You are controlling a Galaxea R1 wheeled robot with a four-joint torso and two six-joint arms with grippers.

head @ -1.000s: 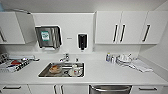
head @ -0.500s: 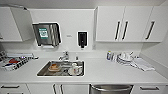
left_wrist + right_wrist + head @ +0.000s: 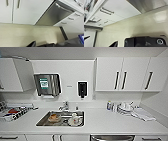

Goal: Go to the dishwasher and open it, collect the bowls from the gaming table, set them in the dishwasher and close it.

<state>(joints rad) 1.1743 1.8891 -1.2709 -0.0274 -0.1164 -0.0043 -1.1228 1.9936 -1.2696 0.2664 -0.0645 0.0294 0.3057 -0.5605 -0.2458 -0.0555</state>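
The dishwasher is shut under the white counter, right of the sink, with just the top of its steel front in the head view. In the left wrist view its brushed stainless front and bar handle stand a short way off across pale floor. Dark parts of my left gripper sit at that picture's edge, apart from the door. My right gripper hangs low over the floor beside white cabinet doors. The bowls and the gaming table are out of view.
A steel sink holds dirty dishes. A dish rack stands at the counter's left, white dishes and a cloth at its right. Upper cabinets and a towel dispenser hang on the wall. Drawers stand right of the dishwasher.
The head picture has shifted only slightly. Nothing on the counter or in the sink has visibly moved.
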